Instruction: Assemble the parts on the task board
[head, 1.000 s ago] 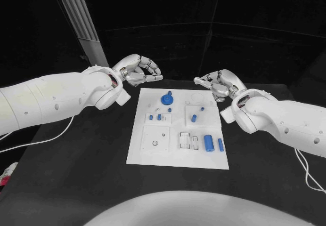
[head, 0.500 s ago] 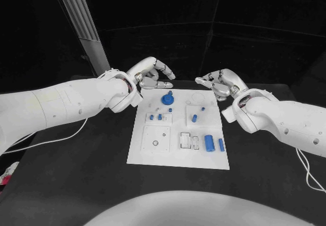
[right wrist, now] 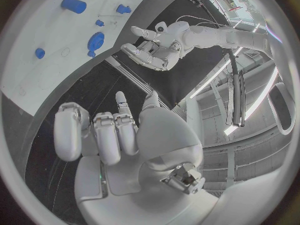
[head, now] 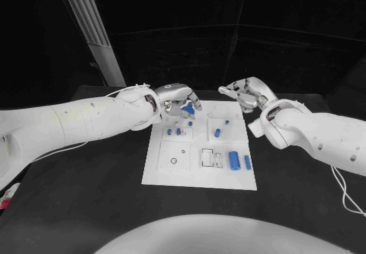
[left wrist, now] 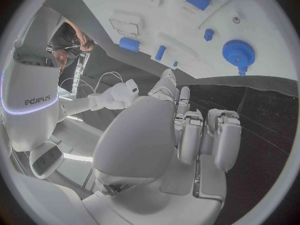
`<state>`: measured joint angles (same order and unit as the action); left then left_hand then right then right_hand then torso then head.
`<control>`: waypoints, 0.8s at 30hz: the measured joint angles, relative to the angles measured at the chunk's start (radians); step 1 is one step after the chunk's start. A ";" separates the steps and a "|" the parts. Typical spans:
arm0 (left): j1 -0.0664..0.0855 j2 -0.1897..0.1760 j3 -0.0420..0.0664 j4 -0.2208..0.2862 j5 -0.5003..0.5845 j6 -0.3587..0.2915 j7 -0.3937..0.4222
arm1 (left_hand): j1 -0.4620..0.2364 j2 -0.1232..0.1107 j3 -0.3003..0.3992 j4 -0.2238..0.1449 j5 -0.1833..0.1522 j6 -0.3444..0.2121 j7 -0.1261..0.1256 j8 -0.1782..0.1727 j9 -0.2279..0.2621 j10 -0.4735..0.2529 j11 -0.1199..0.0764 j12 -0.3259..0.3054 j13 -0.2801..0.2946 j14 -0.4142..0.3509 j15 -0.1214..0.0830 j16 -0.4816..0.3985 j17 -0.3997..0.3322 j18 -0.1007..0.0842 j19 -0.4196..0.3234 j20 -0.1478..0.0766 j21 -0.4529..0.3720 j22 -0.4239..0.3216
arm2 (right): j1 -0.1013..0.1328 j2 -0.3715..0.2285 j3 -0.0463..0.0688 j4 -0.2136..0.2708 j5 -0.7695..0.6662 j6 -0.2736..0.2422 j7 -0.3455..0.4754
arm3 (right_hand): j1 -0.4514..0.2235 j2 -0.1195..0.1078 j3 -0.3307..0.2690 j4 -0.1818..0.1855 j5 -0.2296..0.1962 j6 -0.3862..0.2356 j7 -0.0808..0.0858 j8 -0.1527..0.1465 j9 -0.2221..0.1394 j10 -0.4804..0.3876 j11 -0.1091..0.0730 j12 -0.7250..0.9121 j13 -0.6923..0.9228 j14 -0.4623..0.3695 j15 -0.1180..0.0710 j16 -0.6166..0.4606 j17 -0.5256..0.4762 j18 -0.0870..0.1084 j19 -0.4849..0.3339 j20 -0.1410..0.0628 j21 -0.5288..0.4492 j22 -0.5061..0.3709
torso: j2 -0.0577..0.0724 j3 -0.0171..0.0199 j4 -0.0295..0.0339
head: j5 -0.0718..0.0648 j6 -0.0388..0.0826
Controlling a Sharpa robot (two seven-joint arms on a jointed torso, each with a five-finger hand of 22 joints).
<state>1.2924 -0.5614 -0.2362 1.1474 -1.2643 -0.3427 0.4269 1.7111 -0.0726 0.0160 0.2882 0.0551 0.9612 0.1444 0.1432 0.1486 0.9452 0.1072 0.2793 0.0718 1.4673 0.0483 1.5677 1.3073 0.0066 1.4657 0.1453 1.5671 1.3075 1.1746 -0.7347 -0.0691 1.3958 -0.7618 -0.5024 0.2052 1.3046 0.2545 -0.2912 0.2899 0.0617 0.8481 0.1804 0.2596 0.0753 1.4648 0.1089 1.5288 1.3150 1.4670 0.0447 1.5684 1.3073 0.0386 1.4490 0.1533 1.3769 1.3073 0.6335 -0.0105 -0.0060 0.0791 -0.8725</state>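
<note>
The white task board (head: 198,177) lies in the middle of the table. At its far left stands a round blue knob (head: 188,111), also seen in the left wrist view (left wrist: 236,52). Small blue pegs (head: 179,131) and a blue piece (head: 217,132) sit mid-board, and a blue cylinder (head: 234,160) lies beside a thin blue bar (head: 248,162) at the near right. My left hand (head: 179,100) hovers just over the knob with its fingers bent downward, apart and holding nothing. My right hand (head: 248,94) stays beyond the board's far right corner, fingers curled in on nothing.
Black table (head: 84,190) surrounds the board on every side. A white cable (head: 65,149) trails under my left arm. A grey post (head: 95,37) rises behind the table at the far left. The right wrist view shows my left hand (right wrist: 150,52) above the board's edge.
My left hand has swung from beyond the board's far left corner inward and down over the blue knob, its fingers uncurling on the way. The right hand has stayed put.
</note>
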 measured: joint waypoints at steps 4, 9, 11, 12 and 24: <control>-0.005 0.009 0.000 -0.004 -0.088 0.015 -0.024 | 0.001 0.001 0.000 0.000 0.000 0.000 0.000 -0.006 -0.004 0.002 -0.002 -0.004 -0.005 0.000 -0.008 0.000 0.000 0.000 0.000 0.000 0.000 0.000 | 0.000 -0.001 0.000 0.000 0.000 -0.001 0.000 | 0.001 0.001 0.000 0.000 0.000 0.000 0.000 0.000 0.000 0.000 0.000 0.001 0.000 0.000 0.000 0.000 0.000 0.000 0.000 0.000 0.000 0.000 | 0.000 -0.0003 0.0004 | -0.001 0.000; -0.010 0.017 0.000 -0.006 -0.186 0.026 -0.052 | 0.006 0.006 0.000 0.000 0.000 0.004 -0.004 -0.007 -0.008 0.002 -0.002 -0.006 -0.008 -0.001 -0.021 0.000 0.000 0.000 0.003 -0.004 0.000 0.000 | 0.000 -0.001 0.000 -0.001 0.000 -0.001 0.000 | 0.001 0.001 0.000 0.000 0.000 0.000 0.000 0.000 0.000 0.000 0.000 -0.003 0.000 0.000 0.000 0.000 0.000 0.000 0.000 0.000 0.000 0.000 | 0.000 -0.0007 0.0012 | -0.002 0.000; -0.011 0.019 0.000 -0.008 -0.220 0.030 -0.064 | 0.006 0.006 0.000 0.000 0.000 0.004 -0.004 -0.011 -0.011 -0.002 -0.006 -0.011 -0.008 0.000 -0.021 0.000 0.000 0.000 0.000 -0.007 0.000 0.000 | 0.000 0.000 0.000 -0.001 0.000 -0.001 0.000 | 0.001 0.001 0.000 0.000 0.000 0.000 0.000 0.000 0.000 0.000 0.000 -0.003 0.000 0.000 0.000 0.000 0.000 0.000 0.000 0.000 0.000 0.000 | 0.000 -0.0007 0.0012 | -0.001 0.000; -0.012 0.020 0.000 -0.009 -0.232 0.031 -0.070 | 0.006 0.006 0.000 0.000 0.000 0.004 -0.004 -0.011 -0.012 -0.004 -0.007 -0.011 -0.009 -0.001 -0.022 0.000 0.000 0.000 0.000 -0.007 0.000 0.000 | 0.000 0.000 0.000 -0.001 0.000 -0.001 0.000 | 0.001 0.001 0.000 0.000 0.000 0.000 0.000 0.000 0.000 0.000 0.000 -0.003 0.000 0.000 0.000 0.000 0.000 0.000 0.000 0.000 0.000 0.000 | 0.000 -0.0007 0.0012 | 0.000 0.000; -0.023 0.036 0.000 -0.040 -0.310 0.046 -0.128 | 0.025 0.004 0.007 -0.007 0.000 0.000 -0.008 -0.038 -0.031 -0.029 -0.025 -0.029 -0.009 0.000 -0.036 0.000 0.000 0.000 0.002 -0.027 0.000 0.000 | 0.000 0.001 0.000 -0.002 0.000 0.000 -0.001 | 0.001 0.001 0.000 0.000 0.000 0.000 0.000 0.000 -0.001 0.000 0.000 -0.003 0.000 0.000 0.000 0.000 0.000 0.000 0.000 0.000 -0.004 0.000 | -0.001 -0.0006 0.0017 | 0.010 0.000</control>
<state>1.2691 -0.5253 -0.2358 1.1078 -1.5741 -0.2971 0.2987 1.7365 -0.0682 0.0231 0.2815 0.0550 0.9610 0.1369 0.1048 0.1180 0.9162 0.0821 0.2501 0.0628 1.4670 0.0123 1.5677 1.3073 0.0068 1.4675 0.1180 1.5671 1.3075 1.1744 -0.7342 -0.0692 1.3937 -0.7616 -0.5025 0.2041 1.3056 0.2555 -0.2911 0.2898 0.0617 0.8482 0.1805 0.2596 0.0743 1.4648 0.1090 1.5262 1.3151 1.4669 0.0451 1.5684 1.3073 0.0385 1.4491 0.1533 1.3734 1.3073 0.6330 -0.0111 -0.0043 0.0891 -0.8725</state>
